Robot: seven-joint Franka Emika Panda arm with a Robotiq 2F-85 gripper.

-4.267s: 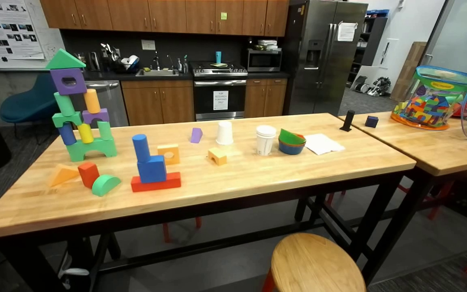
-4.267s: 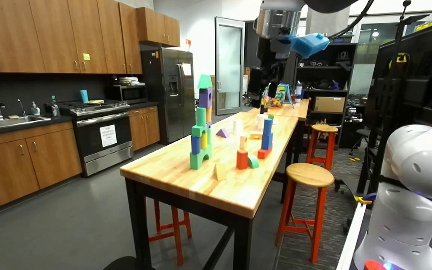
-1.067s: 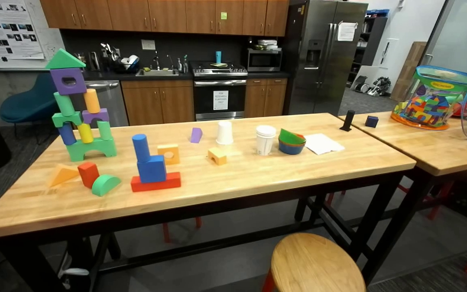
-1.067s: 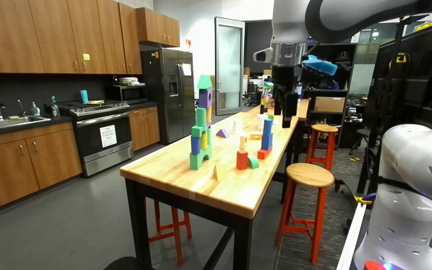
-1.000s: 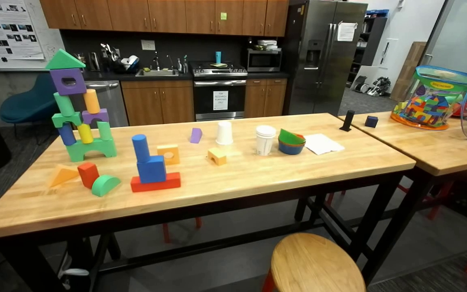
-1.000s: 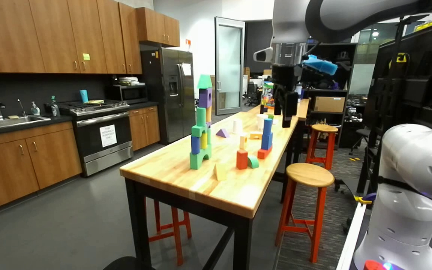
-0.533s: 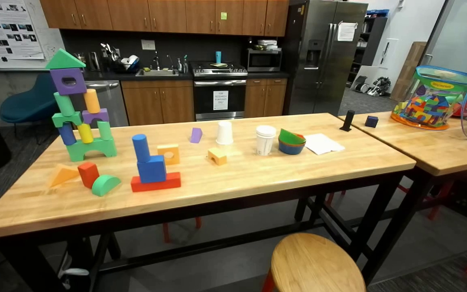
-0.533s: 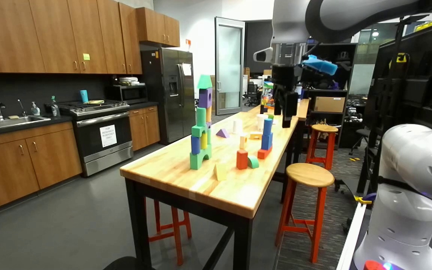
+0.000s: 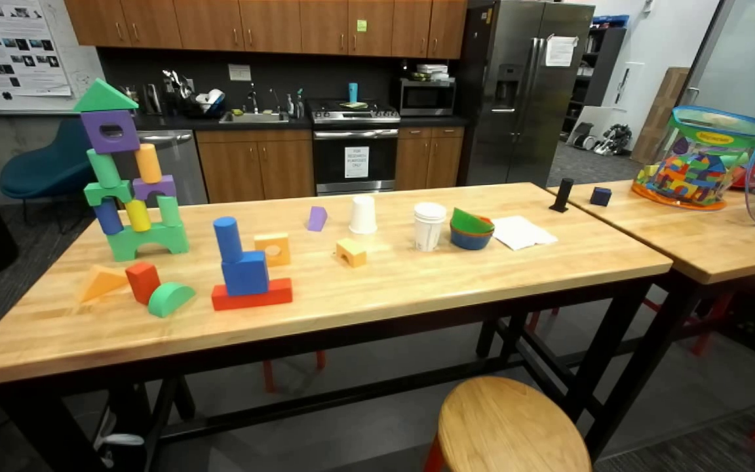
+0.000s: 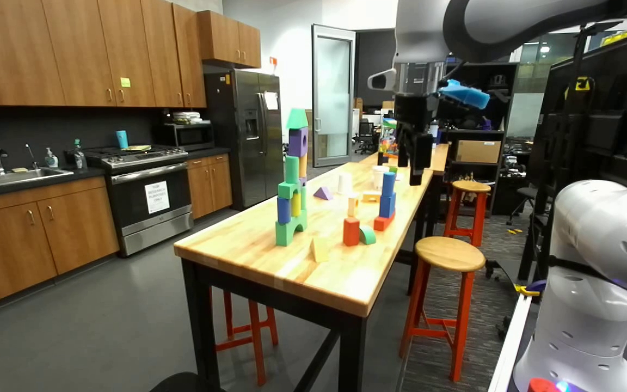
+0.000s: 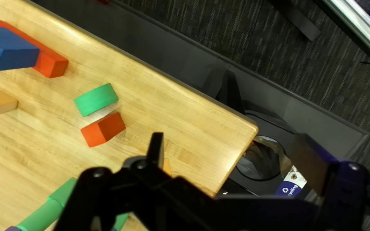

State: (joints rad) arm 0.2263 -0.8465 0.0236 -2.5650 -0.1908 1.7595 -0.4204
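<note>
1. Across the middle of both exterior views: the wooden table (image 9: 404,282), broad support for every block listed below.
2. Robot arm (image 10: 599,234): its white base stands well apart from the table; the upper links reach in from above.
3. Block tower (image 9: 105,167): upright, rising from a green arch (image 9: 154,236) to a green triangle (image 9: 105,97); part of it appears at the lower left of the wrist view.
4. Gripper (image 11: 230,144): released, the jaws spread wide with nothing between them; it hangs raised, touching nothing, its exact place relative to the table edge hard to tell.
5. Blue-and-red stack (image 9: 244,265): a blue cylinder (image 9: 228,240) on a blue block (image 9: 246,278) on a red bar (image 9: 272,292).
6. Red block (image 11: 104,129) and green half-round (image 11: 96,100): just beside each other on the tabletop, near the stack.
7. Orange wedge (image 11: 166,167): resting on the tabletop near the red block, mostly hidden behind the gripper in the wrist view.
8. Stage, as judged: positioning, with no contact made. A move onto any of these pieces calls for lowering the spread jaws around it, turned to match its sides, while keeping clear of the tower.
</note>
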